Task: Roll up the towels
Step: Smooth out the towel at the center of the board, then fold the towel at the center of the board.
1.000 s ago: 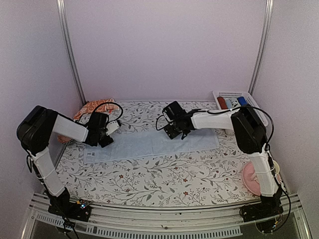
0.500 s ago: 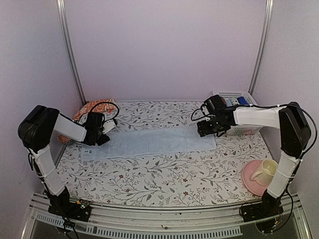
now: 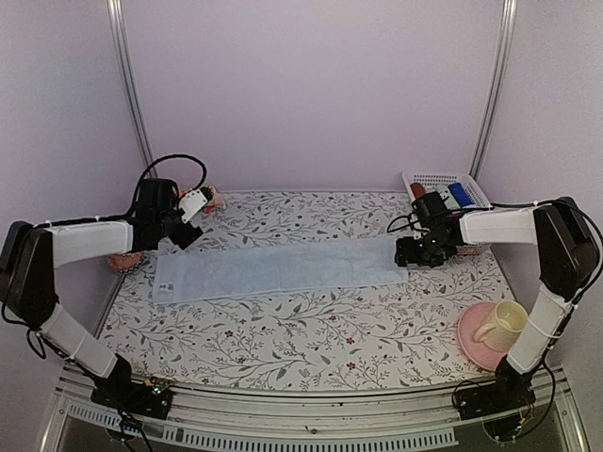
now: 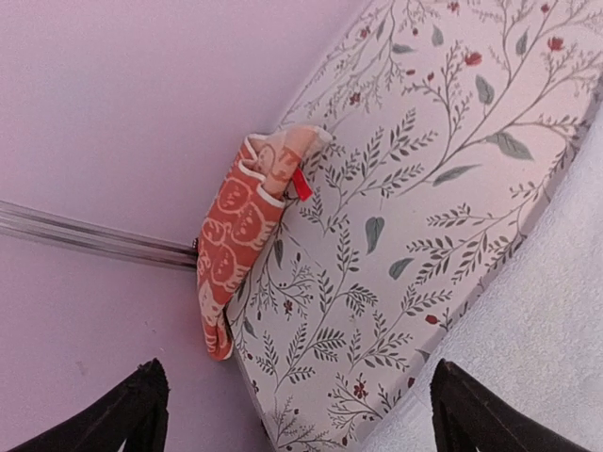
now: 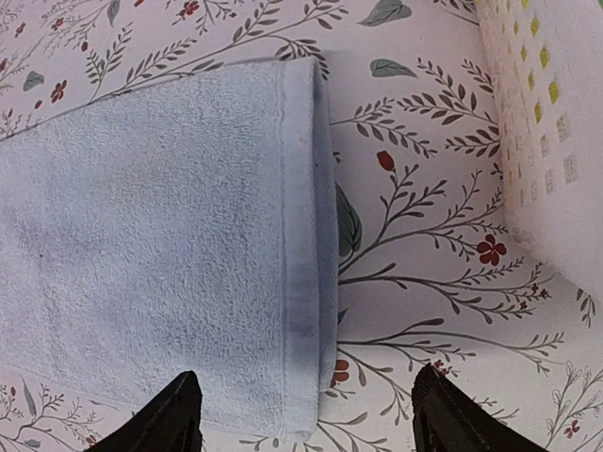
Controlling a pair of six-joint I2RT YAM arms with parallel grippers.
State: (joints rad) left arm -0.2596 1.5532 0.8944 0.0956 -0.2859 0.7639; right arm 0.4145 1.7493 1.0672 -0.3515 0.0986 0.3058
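Observation:
The light blue towel (image 3: 278, 268) lies flat as a long strip across the flowered table (image 3: 311, 330). Its right end, a folded hem (image 5: 301, 235), sits under my right gripper (image 3: 415, 252). That gripper (image 5: 306, 414) hovers open over the hem with nothing between its fingers. The orange-red towel with white faces (image 4: 236, 235) is bunched in the back left corner against the wall, mostly hidden behind my left gripper in the top view (image 3: 215, 196). My left gripper (image 3: 184, 234) hangs open and empty above the table near that corner (image 4: 297, 414), with the blue towel's left end (image 4: 565, 311) beside it.
A white basket (image 3: 443, 184) holding small items stands at the back right, close to my right gripper (image 5: 546, 122). A cream cup on a pink saucer (image 3: 499, 325) sits at the near right. Walls and metal poles close in the back and sides.
My right gripper has moved from the middle of the blue towel to its right end, and the towel has shifted slightly to the left. My left gripper has risen.

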